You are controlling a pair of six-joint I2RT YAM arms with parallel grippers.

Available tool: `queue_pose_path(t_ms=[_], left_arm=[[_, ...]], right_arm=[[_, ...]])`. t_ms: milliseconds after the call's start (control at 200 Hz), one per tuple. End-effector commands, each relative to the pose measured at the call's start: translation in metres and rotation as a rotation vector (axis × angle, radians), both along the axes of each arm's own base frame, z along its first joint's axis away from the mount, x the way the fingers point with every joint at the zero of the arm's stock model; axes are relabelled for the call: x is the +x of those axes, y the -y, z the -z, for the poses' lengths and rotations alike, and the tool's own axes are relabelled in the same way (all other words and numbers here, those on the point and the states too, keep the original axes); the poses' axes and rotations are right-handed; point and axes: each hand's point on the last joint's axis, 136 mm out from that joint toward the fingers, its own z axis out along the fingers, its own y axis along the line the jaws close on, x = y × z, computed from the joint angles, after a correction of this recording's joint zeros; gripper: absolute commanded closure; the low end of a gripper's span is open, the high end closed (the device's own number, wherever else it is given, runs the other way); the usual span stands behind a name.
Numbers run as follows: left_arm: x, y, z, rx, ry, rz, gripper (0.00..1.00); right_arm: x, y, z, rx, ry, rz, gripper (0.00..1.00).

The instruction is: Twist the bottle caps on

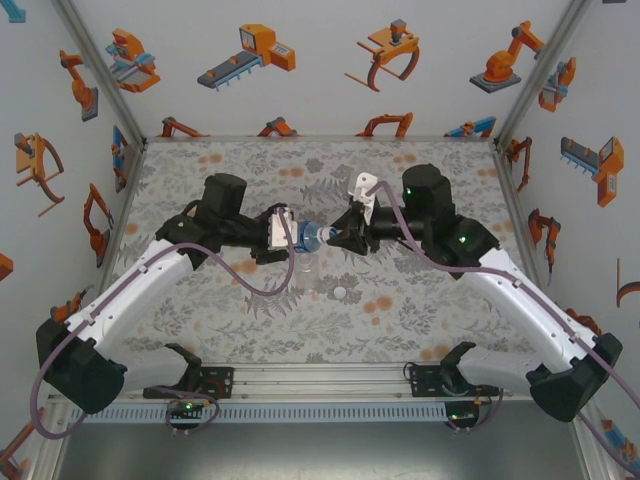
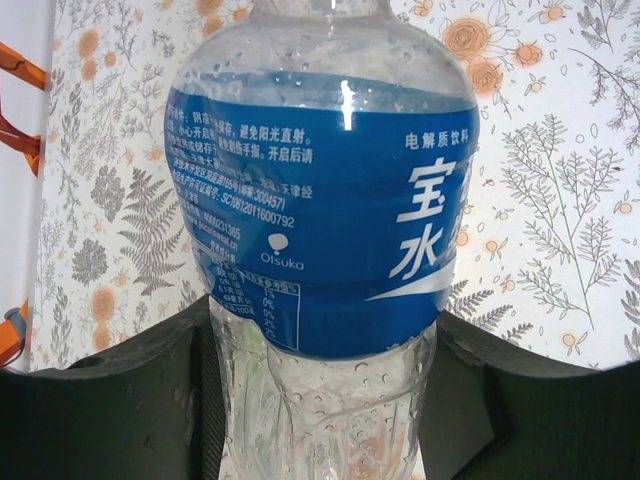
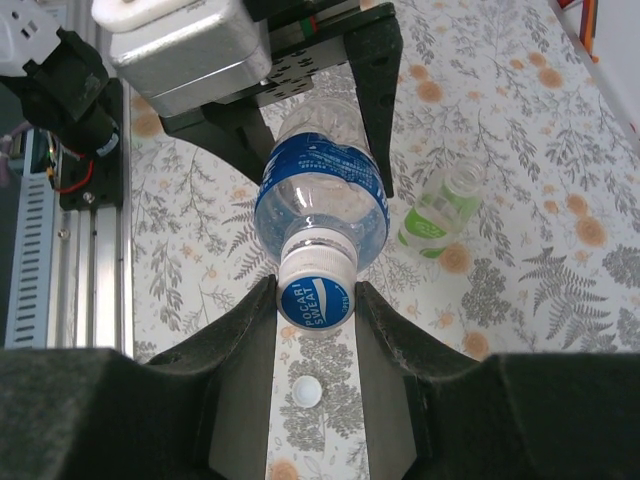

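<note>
Lighting's bright and even on my end, with soft shadows on the counter (image 1: 400, 300). There's a small glare streak on the blue-label bottle (image 2: 320, 230), and the close-up fingers (image 2: 100, 410) of the left tool (image 2: 325, 315) look soft.

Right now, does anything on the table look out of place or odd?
Two small things. The green-labelled bottle stands open, without a cap, and one white cap lies loose on the table, seen between the right fingers. No spill or damage shows.

Blue-label bottle (image 2: 320, 230) neck + base off-frame
</note>
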Motion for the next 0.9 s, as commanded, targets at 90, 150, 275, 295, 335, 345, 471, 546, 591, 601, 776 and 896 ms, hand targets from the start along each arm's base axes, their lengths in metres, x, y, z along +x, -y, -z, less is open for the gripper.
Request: queue_pose_path(t_ms=[90, 150, 275, 295, 335, 345, 471, 546, 591, 601, 776, 896], left_arm=[[-0.022, 0.007, -0.017, -0.064, -0.008, 0.116, 1.0], [-0.024, 0.008, -0.016, -0.065, -0.014, 0.123, 1.0], [-0.028, 0.008, -0.017, -0.07, -0.025, 0.144, 1.0], [-0.028, 0.008, -0.017, -0.071, -0.027, 0.148, 1.0], [-0.029, 0.009, -0.017, -0.072, -0.034, 0.153, 1.0], [-0.029, 0.009, -0.017, -0.072, -0.035, 0.154, 1.0], [-0.031, 0.01, -0.017, -0.07, -0.054, 0.163, 1.0], [-0.029, 0.01, -0.02, -0.079, -0.054, 0.153, 1.0], [-0.028, 0.01, -0.022, -0.088, -0.049, 0.148, 1.0], [-0.028, 0.01, -0.023, -0.091, -0.046, 0.146, 1.0], [-0.021, 0.01, -0.028, -0.123, -0.021, 0.108, 1.0], [-0.02, 0.01, -0.03, -0.132, -0.012, 0.097, 1.0]], right_arm=[[-0.023, -0.011, 0.001, -0.013, 0.157, -0.217, 1.0], [-0.025, -0.013, 0.002, -0.011, 0.187, -0.246, 1.0], [-0.031, -0.014, 0.006, -0.009, 0.255, -0.305, 1.0], [-0.032, -0.015, 0.008, -0.012, 0.265, -0.311, 1.0], [-0.033, -0.014, 0.01, -0.021, 0.283, -0.323, 1.0], [-0.033, -0.014, 0.011, -0.023, 0.288, -0.327, 1.0], [-0.035, -0.015, 0.019, -0.056, 0.326, -0.342, 1.0], [-0.033, -0.017, 0.024, -0.072, 0.308, -0.328, 1.0], [-0.031, -0.018, 0.025, -0.073, 0.285, -0.31, 1.0], [-0.03, -0.018, 0.026, -0.074, 0.275, -0.303, 1.0], [-0.013, -0.019, 0.022, -0.011, 0.123, -0.122, 1.0], [-0.002, -0.016, 0.021, 0.047, -0.035, 0.001, 1.0]])
